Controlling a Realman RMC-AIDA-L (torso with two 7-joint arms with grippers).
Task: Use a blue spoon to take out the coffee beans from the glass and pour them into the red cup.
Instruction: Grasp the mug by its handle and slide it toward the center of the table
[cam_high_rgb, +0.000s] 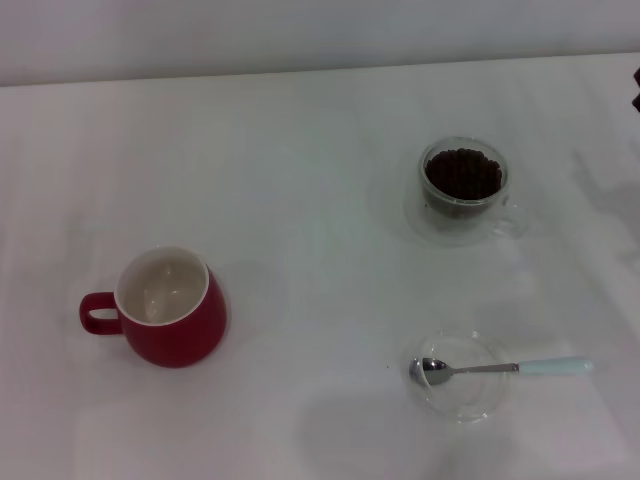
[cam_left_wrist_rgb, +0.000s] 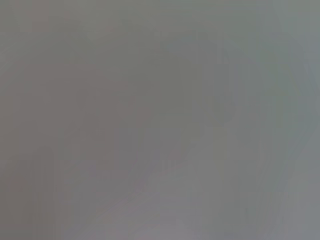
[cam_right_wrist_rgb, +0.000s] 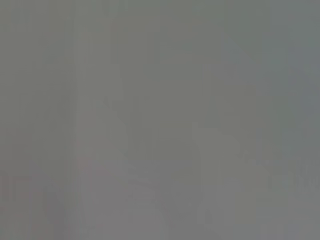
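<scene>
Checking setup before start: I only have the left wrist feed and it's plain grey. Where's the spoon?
Observer: The spoon lies with its bowl in a shallow glass dish, near right, handle pointing to the robot's right.
Operator: Beans?
Observer: The coffee beans sit in the clear glass, farther back on the right.
Operator: Red cup?
Observer: The red cup stands upright on the left, no beans visible inside.
</scene>
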